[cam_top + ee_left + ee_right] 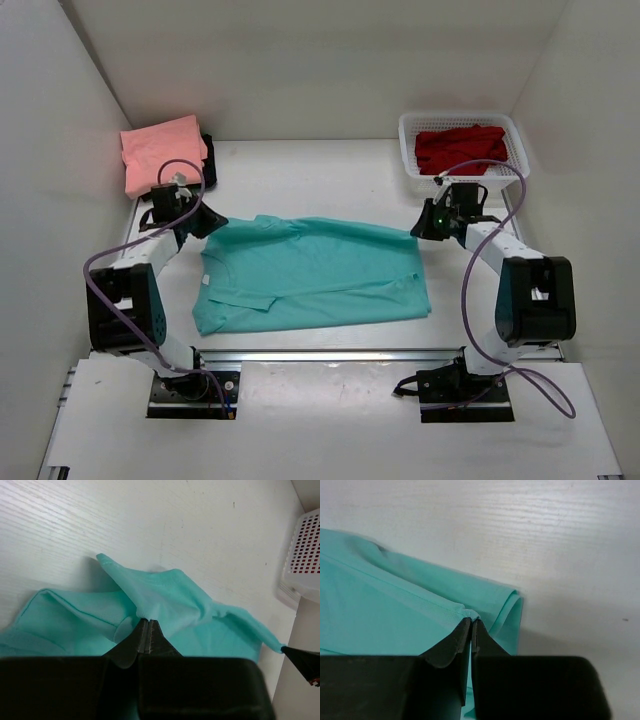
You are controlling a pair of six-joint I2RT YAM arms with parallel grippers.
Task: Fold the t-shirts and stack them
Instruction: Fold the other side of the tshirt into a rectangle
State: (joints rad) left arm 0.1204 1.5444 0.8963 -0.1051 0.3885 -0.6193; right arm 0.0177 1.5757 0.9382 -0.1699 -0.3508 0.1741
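The left gripper (146, 626) clamps a bunched corner of the teal shirt (310, 275) between its fingertips, while the right gripper (471, 625) pinches a folded edge between its own.

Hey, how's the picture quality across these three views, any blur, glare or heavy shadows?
Top external: even soft light, no glare, teal t-shirt sharp. Left wrist: left gripper is a near-black mass low in frame, cloth beside it soft-focused. Right wrist: right gripper equally dark; the shirt's folded edge casts a soft shadow on the table.
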